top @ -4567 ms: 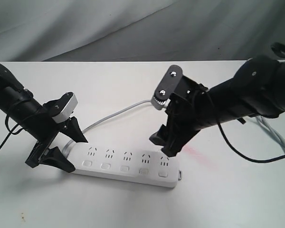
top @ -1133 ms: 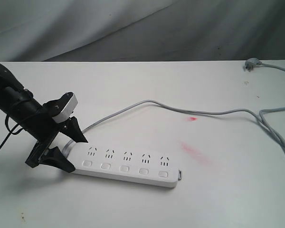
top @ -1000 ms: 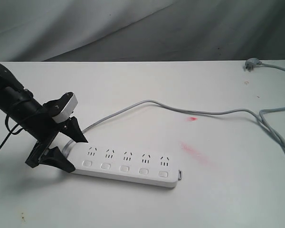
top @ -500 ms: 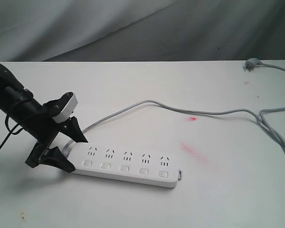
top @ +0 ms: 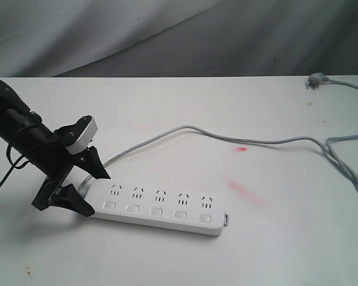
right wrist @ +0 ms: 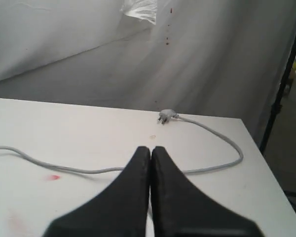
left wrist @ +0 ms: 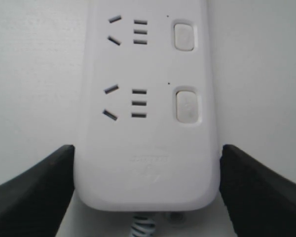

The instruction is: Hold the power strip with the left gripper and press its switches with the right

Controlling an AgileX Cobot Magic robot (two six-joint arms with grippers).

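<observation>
The white power strip [top: 158, 208] lies flat on the white table, its row of switches [top: 157, 211] along the near side. My left gripper [top: 94, 192] is shut on the strip's cable end, one black finger on each long side. In the left wrist view the fingers [left wrist: 34, 187] press both flanks of the power strip [left wrist: 145, 123], and two switches [left wrist: 187, 104] show. My right gripper [right wrist: 151, 149] is shut with nothing in it, held above the table far from the strip. It is out of the exterior view.
The grey cable [top: 227, 138] curves from the strip's left end across the table to the right edge, ending at a plug [top: 316, 79]. Red smears [top: 244, 192] mark the table right of the strip. The plug [right wrist: 165, 116] lies ahead of the right gripper.
The right arm, which hung over the strip's right end 4.6 s ago, has left the exterior view. Over the last second nothing in that view has moved.
</observation>
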